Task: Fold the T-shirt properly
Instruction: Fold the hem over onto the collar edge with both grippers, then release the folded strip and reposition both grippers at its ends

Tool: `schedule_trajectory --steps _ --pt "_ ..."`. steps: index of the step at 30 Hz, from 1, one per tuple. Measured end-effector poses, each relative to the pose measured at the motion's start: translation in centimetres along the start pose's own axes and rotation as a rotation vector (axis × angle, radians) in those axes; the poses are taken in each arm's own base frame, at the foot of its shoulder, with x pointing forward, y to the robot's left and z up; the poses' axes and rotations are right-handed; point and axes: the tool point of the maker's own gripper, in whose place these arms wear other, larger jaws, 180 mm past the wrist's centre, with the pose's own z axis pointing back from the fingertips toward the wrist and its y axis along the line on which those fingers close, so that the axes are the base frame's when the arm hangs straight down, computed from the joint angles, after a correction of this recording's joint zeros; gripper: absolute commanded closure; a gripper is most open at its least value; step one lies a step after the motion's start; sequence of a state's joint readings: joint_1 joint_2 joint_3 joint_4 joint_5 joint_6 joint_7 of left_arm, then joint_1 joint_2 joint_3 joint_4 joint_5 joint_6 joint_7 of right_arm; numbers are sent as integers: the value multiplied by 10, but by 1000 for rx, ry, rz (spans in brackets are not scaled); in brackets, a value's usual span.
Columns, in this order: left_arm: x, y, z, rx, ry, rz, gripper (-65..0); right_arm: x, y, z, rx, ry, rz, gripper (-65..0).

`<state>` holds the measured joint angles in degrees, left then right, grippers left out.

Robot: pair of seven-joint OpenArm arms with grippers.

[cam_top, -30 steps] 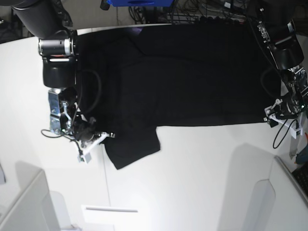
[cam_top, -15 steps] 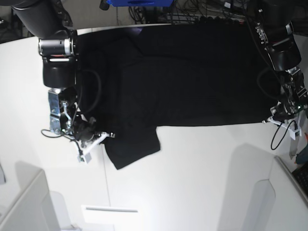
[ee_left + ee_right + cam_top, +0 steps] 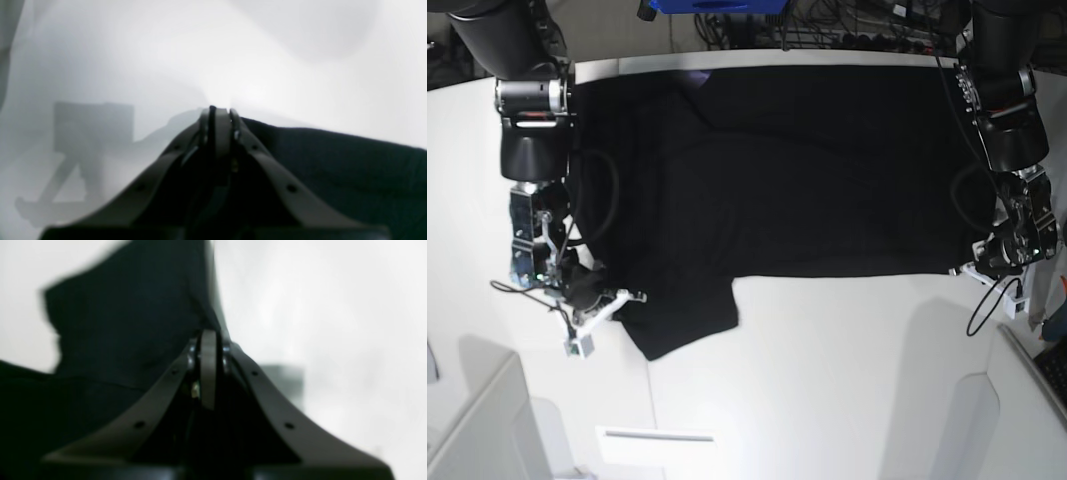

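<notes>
The black T-shirt point(image 3: 807, 170) lies spread flat, plain side up, across the far half of the white table point(image 3: 827, 380). One sleeve point(image 3: 682, 320) juts toward the front on the left. My left gripper point(image 3: 967, 270) is at the shirt's front right corner. In the left wrist view its jaws point(image 3: 218, 115) are shut, with black cloth point(image 3: 333, 160) running off to the right of the tips. My right gripper point(image 3: 627, 297) is at the sleeve's left edge. The right wrist view shows it point(image 3: 208, 336) shut, with dark cloth point(image 3: 126, 316) just beyond.
A blue object point(image 3: 712, 5) and a tangle of cables point(image 3: 857, 25) sit past the table's far edge. White panels stand at the front left point(image 3: 477, 420) and front right point(image 3: 987, 420). A white strip point(image 3: 652, 435) lies near the front.
My left gripper has shut on the shirt's front right corner. Both grippers have moved a little toward the front and left, and the shirt's front edge and sleeve have shifted with them.
</notes>
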<state>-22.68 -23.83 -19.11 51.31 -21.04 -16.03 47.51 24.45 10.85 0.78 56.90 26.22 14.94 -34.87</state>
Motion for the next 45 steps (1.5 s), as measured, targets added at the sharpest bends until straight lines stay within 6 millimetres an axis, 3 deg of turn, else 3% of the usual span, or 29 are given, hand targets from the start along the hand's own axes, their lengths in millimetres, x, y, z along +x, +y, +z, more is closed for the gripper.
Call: schedule_trajectory --steps 3,6,11,16,18,24,29,37,41,45 --pt "1 -5 4 -30 -12 -28 0 11 -1 12 -3 -49 31 0" --pt "-5 -2 13 -47 47 -62 0 3 -10 21 -22 -27 14 0" --pt "12 -5 43 -75 -7 -126 0 -2 -15 32 -36 -47 19 0" --pt "-8 11 81 -41 21 -218 0 -16 -10 40 -31 -53 37 0" --pt "-17 6 91 -69 8 -222 0 -23 -7 47 -32 -52 52 0" --pt "-44 7 118 -149 18 -218 0 -18 -18 86 -76 -113 38 0" --pt "-68 12 135 -167 27 -224 0 -23 -11 116 -85 -136 67 0" --pt "-92 16 160 -217 65 -253 0 -56 -15 163 -157 -117 22 0" --pt "-109 26 160 -185 121 -261 0 -89 -6 174 -162 -84 -27 0" --pt "-111 30 160 -169 128 -266 0 -122 -6 177 -171 -33 -103 0"
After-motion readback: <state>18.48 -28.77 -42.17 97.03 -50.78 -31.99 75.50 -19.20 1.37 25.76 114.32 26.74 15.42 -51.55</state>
